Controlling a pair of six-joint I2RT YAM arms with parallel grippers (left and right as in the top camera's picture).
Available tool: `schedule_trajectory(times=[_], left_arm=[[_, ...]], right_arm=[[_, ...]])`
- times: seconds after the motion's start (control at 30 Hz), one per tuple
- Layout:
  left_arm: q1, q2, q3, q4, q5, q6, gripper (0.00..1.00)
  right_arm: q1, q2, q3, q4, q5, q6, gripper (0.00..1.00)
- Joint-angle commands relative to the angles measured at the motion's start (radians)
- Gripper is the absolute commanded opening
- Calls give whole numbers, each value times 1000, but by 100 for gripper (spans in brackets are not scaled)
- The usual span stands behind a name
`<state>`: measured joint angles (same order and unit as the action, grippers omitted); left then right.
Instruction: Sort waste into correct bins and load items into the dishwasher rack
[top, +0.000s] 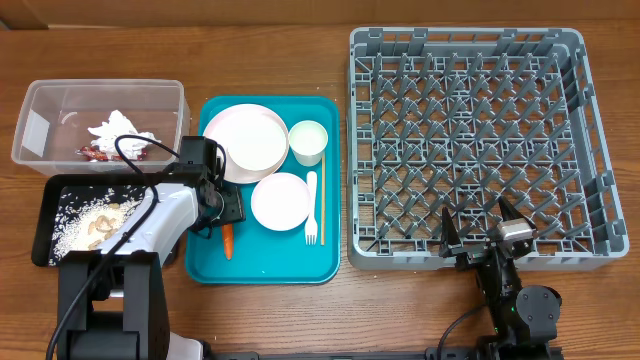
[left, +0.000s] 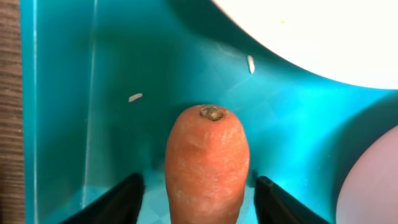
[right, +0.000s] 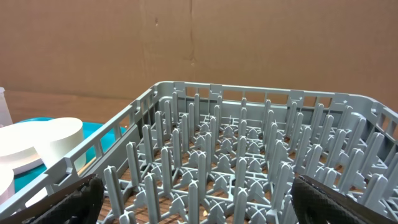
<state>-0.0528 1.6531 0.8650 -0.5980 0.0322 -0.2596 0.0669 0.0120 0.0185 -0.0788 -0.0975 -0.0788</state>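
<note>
The carrot (left: 207, 149) lies on the teal tray (left: 93, 93) between the spread fingers of the left gripper (left: 199, 190), with a strip of tray showing on each side of it. The left arm reaches over the tray's left edge, wrist tipped down. The right gripper (top: 482, 226) sits spread wide at the near rim of the rack (top: 470, 120).

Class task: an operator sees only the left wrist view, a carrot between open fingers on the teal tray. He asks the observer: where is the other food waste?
Observer: In the black tray, left of the teal tray: rice and beige scraps.
Operator: And the clear tub?
Observer: The tub, beyond the black tray, holds a napkin and a red wrapper.
Operator: Anything racked?
Observer: No, the rack is empty.
</note>
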Motion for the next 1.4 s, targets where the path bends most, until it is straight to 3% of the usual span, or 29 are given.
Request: schedule_trajectory(times=[0.0, 0.17, 0.27, 0.33, 0.5, 1.03, 1.37], left_arm=[[-7, 10, -26, 1, 2, -3, 48], [-7, 9, -26, -3, 2, -2, 28], [-7, 9, -22, -8, 3, -2, 8], [-6, 9, -9, -22, 10, -2, 4], [-6, 3, 64, -108, 9, -1, 4], [3, -16, 533, -545, 8, -58, 4], [177, -116, 577, -625, -21, -115, 4]], right_arm=[[5, -6, -10, 5, -1, 3, 100], [5, -6, -10, 5, -1, 3, 100], [5, -6, -10, 5, -1, 3, 100], [5, -6, -10, 5, -1, 3, 100], [5, -6, -10, 5, -1, 3, 100], [5, -6, -10, 5, -1, 3, 100], [5, -6, -10, 5, -1, 3, 100]])
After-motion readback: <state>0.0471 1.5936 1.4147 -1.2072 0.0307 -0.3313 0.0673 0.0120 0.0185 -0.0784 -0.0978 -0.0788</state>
